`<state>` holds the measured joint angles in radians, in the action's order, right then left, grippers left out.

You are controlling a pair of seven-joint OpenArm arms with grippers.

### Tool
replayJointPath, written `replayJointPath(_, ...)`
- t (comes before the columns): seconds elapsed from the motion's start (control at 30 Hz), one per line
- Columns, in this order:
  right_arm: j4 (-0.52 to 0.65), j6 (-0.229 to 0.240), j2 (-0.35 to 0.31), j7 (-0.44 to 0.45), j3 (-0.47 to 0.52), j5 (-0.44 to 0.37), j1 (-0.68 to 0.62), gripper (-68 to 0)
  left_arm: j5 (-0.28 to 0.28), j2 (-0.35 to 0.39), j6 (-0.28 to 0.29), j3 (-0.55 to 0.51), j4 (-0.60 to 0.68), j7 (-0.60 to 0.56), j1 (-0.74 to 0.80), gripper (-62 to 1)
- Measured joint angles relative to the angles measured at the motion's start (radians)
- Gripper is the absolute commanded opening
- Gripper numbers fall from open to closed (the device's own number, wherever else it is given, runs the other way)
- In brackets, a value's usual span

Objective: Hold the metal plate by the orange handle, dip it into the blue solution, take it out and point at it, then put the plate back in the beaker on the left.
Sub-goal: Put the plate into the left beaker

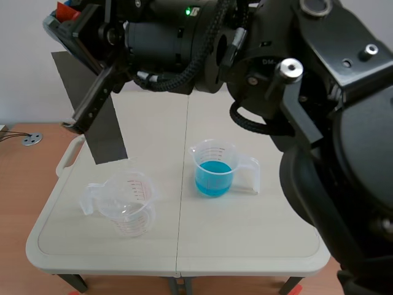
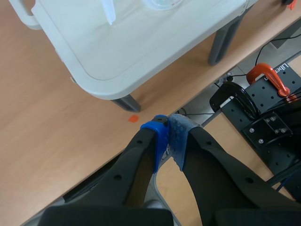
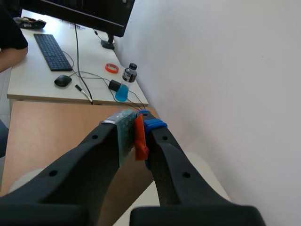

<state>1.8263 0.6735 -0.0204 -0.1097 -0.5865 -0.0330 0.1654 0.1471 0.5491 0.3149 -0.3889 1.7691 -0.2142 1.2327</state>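
White counter (image 1: 245, 239) bears an empty beaker (image 1: 126, 209) left, blue solution (image 1: 213, 177) right. Right gripper (image 3: 136, 123) clamps the orange handle (image 3: 139, 139); metal plate (image 1: 101, 123) hangs far left. Left gripper (image 2: 169, 129) is clenched on nothing.

We see a dark grey metal plate (image 1: 108, 139), its handle (image 3: 139, 139) orange. The solution (image 1: 213, 177) is bright blue.

The white counter (image 1: 245, 236) fills the lower middle of the scene view, on a brown wooden surface (image 1: 18, 203) with a grey disc (image 1: 32, 139) at the left edge. In the right wrist view a keyboard (image 3: 51, 51), a mouse (image 3: 62, 80) and a bottle of blue liquid (image 3: 126, 82) lie on a desk (image 3: 28, 84) under a monitor (image 3: 84, 12).
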Motion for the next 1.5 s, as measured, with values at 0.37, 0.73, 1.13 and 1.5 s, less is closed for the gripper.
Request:
replayJointPath(0.37, -0.048, 0.000, 0.016, 0.008, -0.011, 0.011, 0.000, -66.2, -0.008, 0.000, 0.000, 0.000, 0.000, 0.000, 0.000, -59.4)
replayJointPath(0.73, -0.109, 0.000, 0.016, 0.031, -0.011, 0.011, 0.000, -66.2, -0.008, 0.000, 0.000, 0.000, 0.000, 0.000, 0.000, -59.4)
replayJointPath(1.13, -0.180, 0.000, 0.016, 0.057, -0.011, 0.011, 0.000, -66.2, -0.008, 0.000, 0.000, 0.000, 0.000, 0.000, 0.000, -59.4)
replayJointPath(1.5, -0.265, 0.000, 0.016, 0.113, -0.011, 0.048, 0.000, -66.2, -0.008, 0.000, 0.000, 0.000, 0.000, 0.000, 0.000, -59.4)
